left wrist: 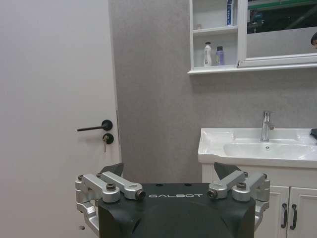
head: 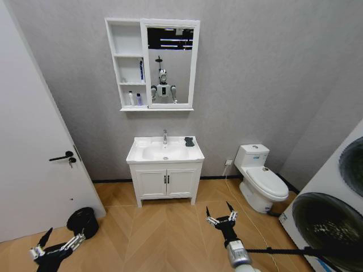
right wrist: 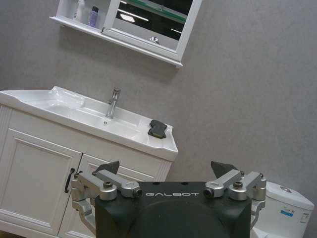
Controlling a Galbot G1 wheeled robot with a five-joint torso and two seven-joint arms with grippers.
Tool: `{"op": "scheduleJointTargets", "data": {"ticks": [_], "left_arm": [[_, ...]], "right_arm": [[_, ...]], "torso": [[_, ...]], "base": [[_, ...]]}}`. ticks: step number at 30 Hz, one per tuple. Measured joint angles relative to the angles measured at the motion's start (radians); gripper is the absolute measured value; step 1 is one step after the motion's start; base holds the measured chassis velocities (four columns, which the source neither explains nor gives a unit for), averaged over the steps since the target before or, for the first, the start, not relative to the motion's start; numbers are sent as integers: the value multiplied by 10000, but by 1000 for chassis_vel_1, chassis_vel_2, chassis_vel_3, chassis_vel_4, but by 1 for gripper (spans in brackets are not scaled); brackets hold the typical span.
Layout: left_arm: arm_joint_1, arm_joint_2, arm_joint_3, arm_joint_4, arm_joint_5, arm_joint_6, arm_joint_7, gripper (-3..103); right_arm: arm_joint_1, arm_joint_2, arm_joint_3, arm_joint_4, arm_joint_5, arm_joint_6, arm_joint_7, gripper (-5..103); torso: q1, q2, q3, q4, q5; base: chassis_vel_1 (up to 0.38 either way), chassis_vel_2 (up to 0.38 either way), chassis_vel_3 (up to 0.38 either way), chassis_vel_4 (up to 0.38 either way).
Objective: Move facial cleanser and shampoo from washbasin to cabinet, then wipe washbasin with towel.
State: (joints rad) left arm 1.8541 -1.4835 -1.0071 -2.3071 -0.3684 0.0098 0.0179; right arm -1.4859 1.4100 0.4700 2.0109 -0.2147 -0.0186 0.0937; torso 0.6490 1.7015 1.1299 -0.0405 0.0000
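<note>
The white washbasin with its chrome faucet stands on a two-door vanity against the far wall. A dark folded towel lies on the basin's right rim. Above hangs the cabinet with its mirror. A white bottle and a purple bottle stand in its lowest niche, and a blue tube stands in the middle one; I cannot tell which is the facial cleanser or the shampoo. My left gripper and right gripper hang low over the floor, far from the basin, both open and holding nothing.
A white door with a black handle is on the left, with a black bin at its foot. A toilet stands to the right of the vanity, and a washing machine is at the near right. Wood floor lies between me and the basin.
</note>
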Motion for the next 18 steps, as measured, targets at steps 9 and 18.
{"op": "scheduleJointTargets", "data": {"ticks": [9,18], "left_arm": [[0,0,0,0,-1,0,0,100],[0,0,0,0,0,0,0,100]], "right_arm": [[0,0,0,1,0,0,0,100],[0,0,0,1,1,0,0,100]], "torso": [[0,0,0,0,0],[0,0,0,1,0]], "base": [[0,0,0,0],[0,0,0,0]]}}
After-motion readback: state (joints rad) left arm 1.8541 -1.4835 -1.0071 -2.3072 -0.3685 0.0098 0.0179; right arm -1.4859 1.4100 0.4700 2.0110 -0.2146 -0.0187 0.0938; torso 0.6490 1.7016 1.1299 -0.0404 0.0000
